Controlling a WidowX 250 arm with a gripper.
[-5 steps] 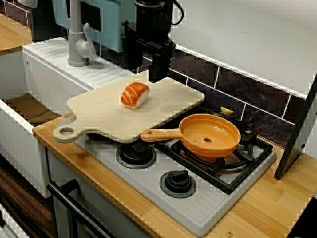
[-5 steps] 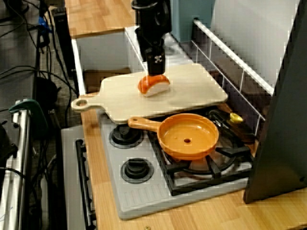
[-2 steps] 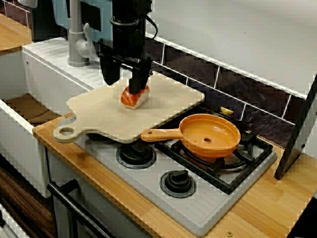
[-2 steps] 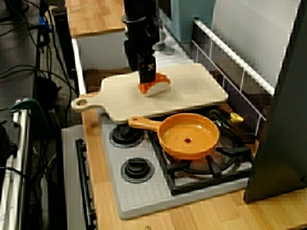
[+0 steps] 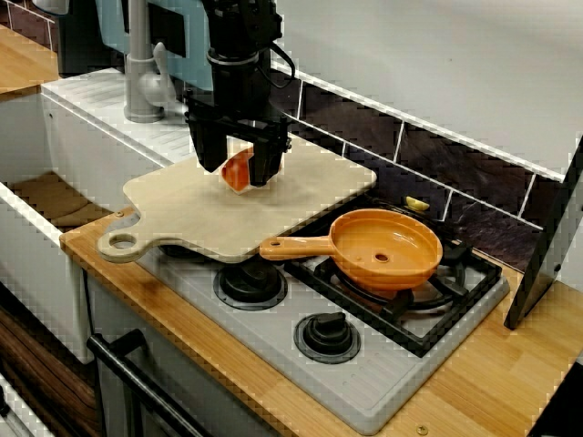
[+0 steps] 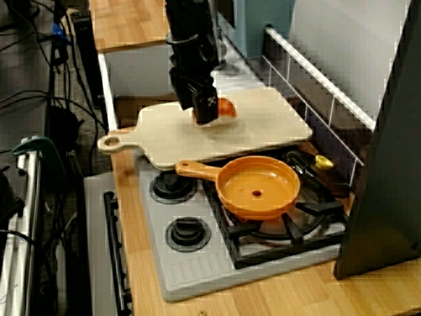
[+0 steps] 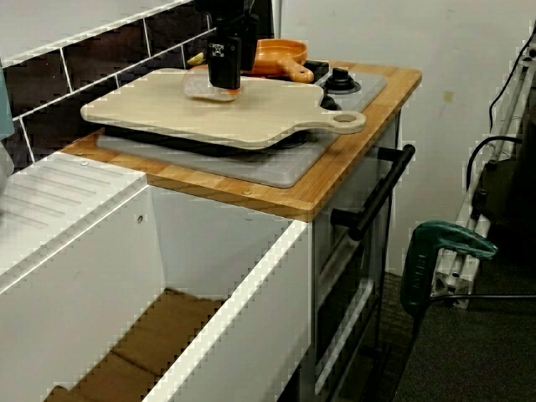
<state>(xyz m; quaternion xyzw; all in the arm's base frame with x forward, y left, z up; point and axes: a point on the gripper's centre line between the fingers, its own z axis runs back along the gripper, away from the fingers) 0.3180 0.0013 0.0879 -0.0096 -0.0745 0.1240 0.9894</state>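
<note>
Now the gripper (image 5: 236, 173) has dropped from behind the sushi (image 5: 237, 167) to straddle it, one black finger on either side; whether they pinch it I cannot tell. The sushi, orange over white, lies mid-board on the pale wooden board (image 5: 182, 211). A white marking on the gripper is unreadable. A round, glossy orange pan (image 5: 383, 250) sits nearby.

Sushi (image 5: 236, 169) on cutting board (image 5: 182, 214), board over stove (image 5: 364, 387), pan (image 5: 387, 250) beside board, sink (image 5: 27, 155) at far end

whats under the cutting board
The cutting board lies over part of the grey stove top; one front knob peeks out at its edge. Whatever sits further back beneath it is covered.
</note>
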